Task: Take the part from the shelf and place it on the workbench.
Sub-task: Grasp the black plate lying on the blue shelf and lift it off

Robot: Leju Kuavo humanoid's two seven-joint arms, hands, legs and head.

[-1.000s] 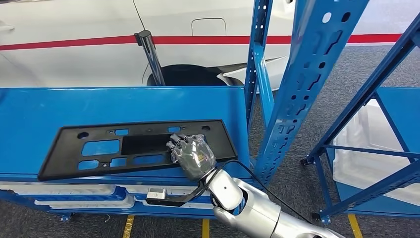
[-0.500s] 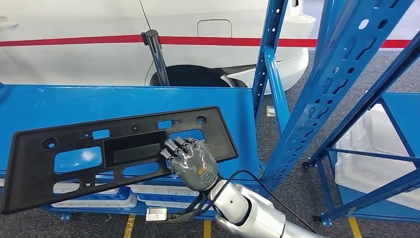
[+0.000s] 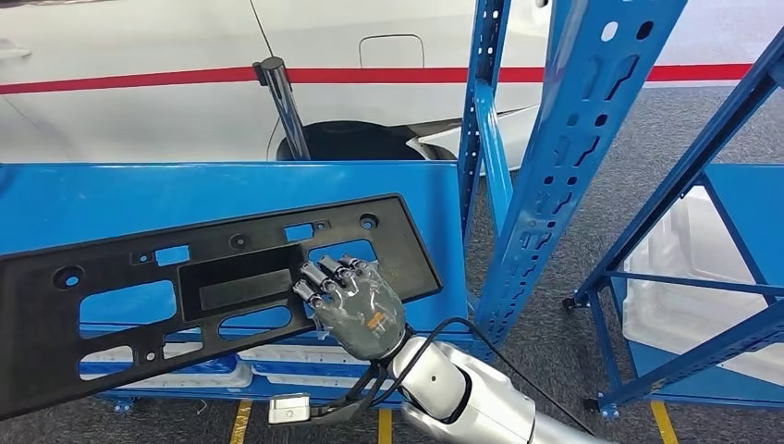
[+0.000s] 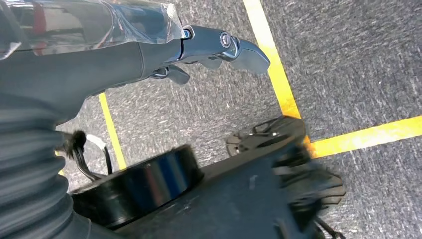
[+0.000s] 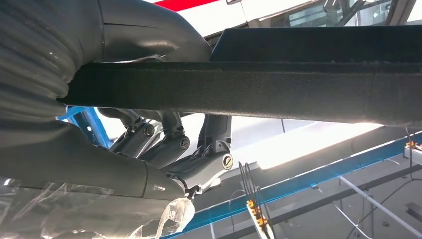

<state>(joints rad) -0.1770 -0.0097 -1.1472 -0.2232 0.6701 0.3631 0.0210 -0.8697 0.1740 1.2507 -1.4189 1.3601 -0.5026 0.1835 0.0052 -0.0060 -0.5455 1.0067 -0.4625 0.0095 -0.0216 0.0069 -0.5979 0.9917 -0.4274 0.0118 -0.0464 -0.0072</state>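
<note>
Above the blue shelf (image 3: 231, 199), the right robot hand (image 3: 356, 301) grips the black panel (image 3: 185, 287) off-centre; carry level, slowly.

Right hand (image 3: 356, 310) grips black part (image 3: 185, 296) above shelf (image 3: 231, 190).
</note>
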